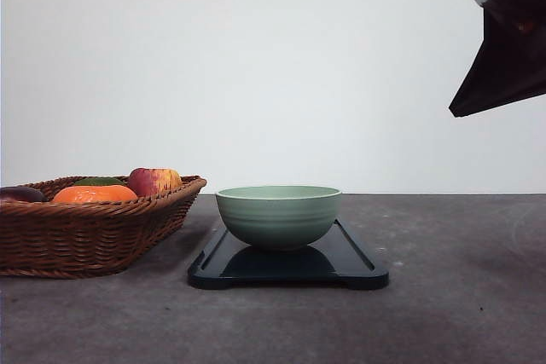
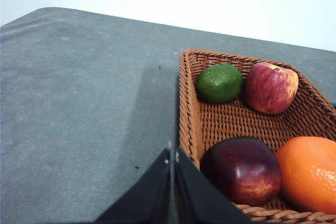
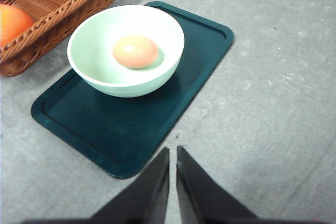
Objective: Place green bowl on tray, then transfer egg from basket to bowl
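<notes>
Front view: green bowl [image 1: 279, 215], pale sage, faintly ridged, upright on the tray [image 1: 354, 263]; basket [image 1: 85, 236] just beside the tray; right gripper [image 1: 509, 40] raised well above the tray, finger state not readable here. Left wrist view: left gripper [image 2: 171, 158], fingers together and empty, at the basket's rim, near a dark plum [image 2: 240, 170], orange [image 2: 311, 171], apple [image 2: 270, 86] and lime [image 2: 219, 83]. Right wrist view: egg [image 3: 135, 51], smooth tan oval, inside the bowl on the tray; right gripper's fingers nearly together, empty. Risk: a careless arm could nudge the bowl and roll the egg.

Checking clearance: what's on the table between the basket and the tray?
Nothing: bare table separates the basket from the tray, seen in the right wrist view.
</notes>
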`<state>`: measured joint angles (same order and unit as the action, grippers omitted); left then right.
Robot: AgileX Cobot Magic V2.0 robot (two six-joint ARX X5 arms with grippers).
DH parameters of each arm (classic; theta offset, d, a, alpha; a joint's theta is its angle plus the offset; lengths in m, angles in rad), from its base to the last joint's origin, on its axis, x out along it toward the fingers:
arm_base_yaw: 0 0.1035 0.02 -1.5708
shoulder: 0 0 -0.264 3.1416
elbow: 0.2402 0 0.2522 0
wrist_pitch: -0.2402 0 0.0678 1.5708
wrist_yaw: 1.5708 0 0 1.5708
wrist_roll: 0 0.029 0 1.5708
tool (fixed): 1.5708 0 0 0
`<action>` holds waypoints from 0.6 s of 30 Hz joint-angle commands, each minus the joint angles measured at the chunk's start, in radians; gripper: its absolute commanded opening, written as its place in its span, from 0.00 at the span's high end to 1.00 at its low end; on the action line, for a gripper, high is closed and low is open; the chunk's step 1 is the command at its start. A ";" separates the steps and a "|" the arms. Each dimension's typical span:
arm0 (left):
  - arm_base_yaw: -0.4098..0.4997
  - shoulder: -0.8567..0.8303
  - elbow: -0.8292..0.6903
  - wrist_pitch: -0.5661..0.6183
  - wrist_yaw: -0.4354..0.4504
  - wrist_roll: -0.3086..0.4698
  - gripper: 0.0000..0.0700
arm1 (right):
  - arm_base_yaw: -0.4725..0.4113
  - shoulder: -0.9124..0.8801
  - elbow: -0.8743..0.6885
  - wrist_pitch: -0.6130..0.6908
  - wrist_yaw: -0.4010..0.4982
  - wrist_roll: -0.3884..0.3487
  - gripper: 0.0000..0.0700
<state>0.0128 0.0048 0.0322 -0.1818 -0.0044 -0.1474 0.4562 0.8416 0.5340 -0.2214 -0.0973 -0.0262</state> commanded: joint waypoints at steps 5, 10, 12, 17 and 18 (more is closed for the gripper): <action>0.001 -0.001 -0.019 -0.005 -0.005 -0.003 1.00 | -0.060 -0.154 -0.093 0.028 0.026 -0.030 0.98; 0.001 -0.001 -0.019 -0.005 -0.005 -0.003 1.00 | -0.167 -0.365 -0.266 0.127 0.027 -0.005 0.98; 0.001 -0.001 -0.019 -0.005 -0.005 -0.003 1.00 | -0.214 -0.448 -0.327 0.144 0.027 0.020 0.98; 0.001 -0.001 -0.019 -0.005 -0.005 -0.003 1.00 | -0.308 -0.618 -0.444 0.174 0.044 0.042 0.98; 0.001 -0.001 -0.019 -0.005 -0.005 -0.003 1.00 | -0.322 -0.647 -0.463 0.176 0.049 0.042 0.98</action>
<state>0.0128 0.0048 0.0322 -0.1818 -0.0044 -0.1474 0.1382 0.2088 0.0808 -0.0602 -0.0520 -0.0011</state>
